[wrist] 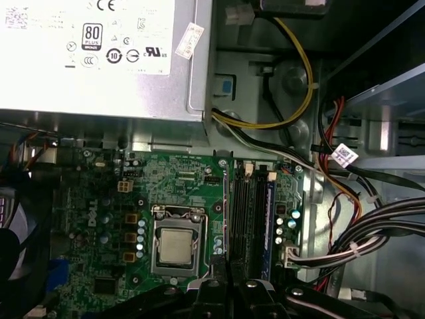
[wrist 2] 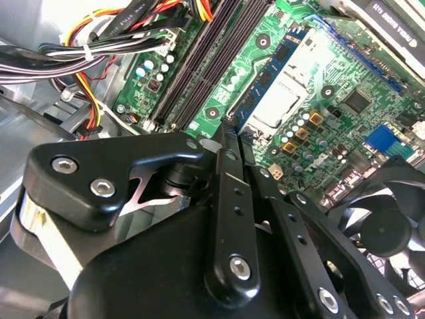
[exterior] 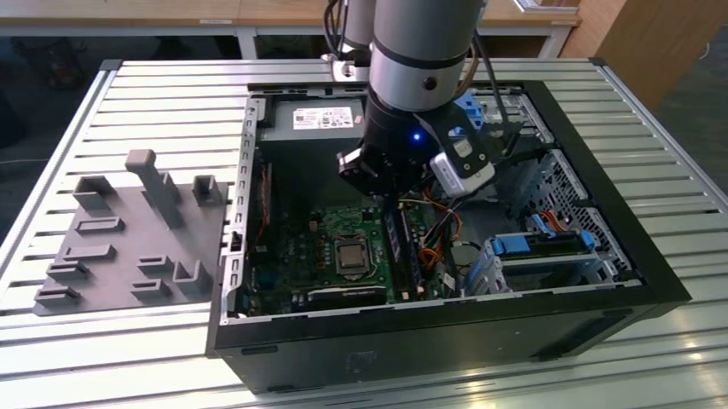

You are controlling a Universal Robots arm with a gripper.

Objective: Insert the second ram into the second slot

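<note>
— What stands on the slatted counter (exterior: 148, 94)?
— An open black computer case (exterior: 455, 332). Beside it, at the exterior view's left, lies a grey fixture plate (exterior: 114, 256) with upright pegs.
— And inside the case?
— A green motherboard (wrist: 179, 179), a bare processor (wrist: 175, 246), a silver power supply (wrist: 99, 80) and a blue drive caddy (exterior: 546, 247).

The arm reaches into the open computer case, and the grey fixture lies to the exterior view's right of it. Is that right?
No. In the exterior view, the grey fixture lies to the exterior view's left of the computer case. The arm does reach into it.
</note>
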